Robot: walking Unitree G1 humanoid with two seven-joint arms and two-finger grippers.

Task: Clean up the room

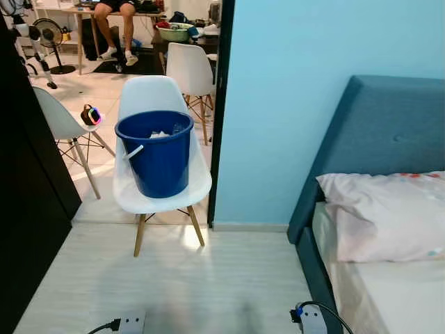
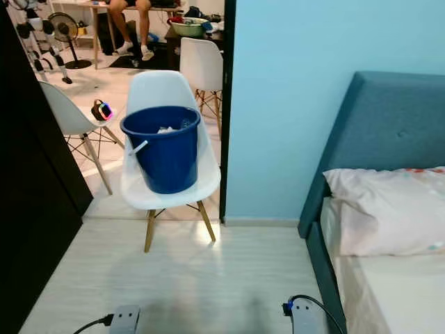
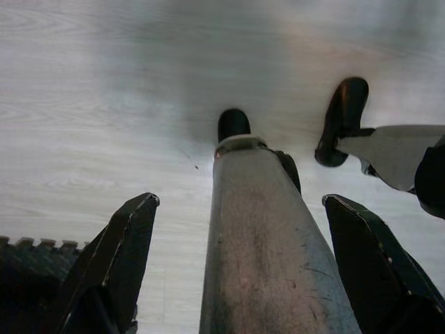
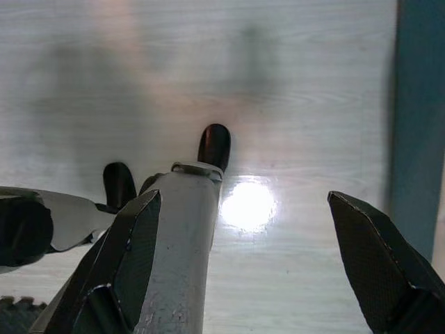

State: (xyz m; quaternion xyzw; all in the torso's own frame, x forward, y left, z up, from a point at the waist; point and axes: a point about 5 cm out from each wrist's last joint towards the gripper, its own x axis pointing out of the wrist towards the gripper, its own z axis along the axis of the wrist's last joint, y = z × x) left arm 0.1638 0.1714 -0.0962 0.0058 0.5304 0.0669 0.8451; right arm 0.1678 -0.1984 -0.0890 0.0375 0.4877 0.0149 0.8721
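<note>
A blue bucket (image 1: 157, 154) with something pale inside stands on a white chair (image 1: 162, 188) in the doorway ahead. To the right, a pale pink pillow (image 1: 389, 212) lies on a bed with a teal headboard (image 1: 389, 132). My left gripper (image 3: 236, 261) hangs open, pointing down at the pale wood floor beside my own silver leg. On the other side, my right gripper (image 4: 243, 261) also hangs open above the floor, with nothing between its fingers.
A dark wardrobe (image 1: 28, 209) lines the left side. Two grey parts of my own arms, with cables, show near me. Beyond the doorway are more white chairs (image 1: 191, 69), a fan (image 1: 49, 35), and a seated person's legs (image 1: 115, 28).
</note>
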